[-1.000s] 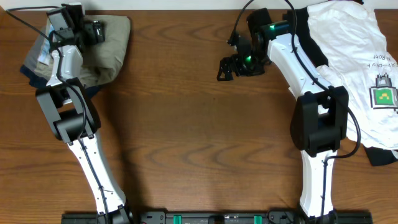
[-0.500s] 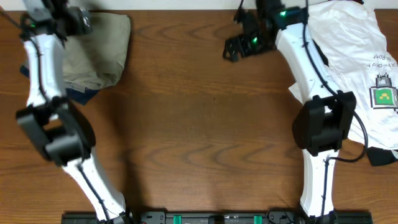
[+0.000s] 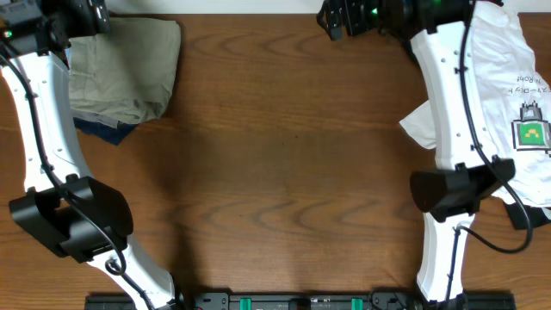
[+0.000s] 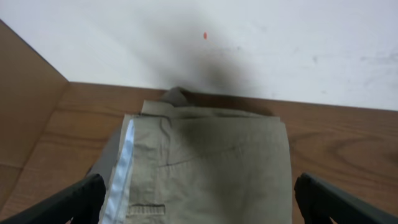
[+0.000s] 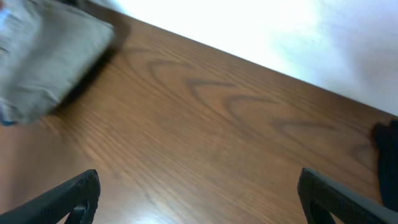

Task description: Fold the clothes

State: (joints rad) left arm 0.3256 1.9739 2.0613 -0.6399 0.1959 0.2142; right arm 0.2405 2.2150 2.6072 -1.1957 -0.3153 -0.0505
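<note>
Two grippers are wide open now, and both hold nothing. The left gripper (image 4: 199,180) is up high by the back edge of the table (image 3: 275,172). Its fingers stand far apart, and the khaki shorts (image 4: 211,162) lie below them, not touched. A second ago this gripper was down low on the shorts. Now it has let go and moved up and back.

The shorts sit in the far left corner in a neat flat pile, with a pale blue strip (image 4: 126,155) showing along one side. A navy piece (image 3: 103,131) peeks out from under them. I think the shorts are folded and done.

The right gripper (image 5: 199,177) has pulled back too. A second ago it was out over the bare wood, and now it is at the far edge, looking down at mostly bare table. The white T-shirt (image 3: 499,77) lies spread out and crumpled on the right side, partly under the right arm.

I think the T-shirt comes next. It is big and floppy, so it may bunch up when it is dragged to the middle.
</note>
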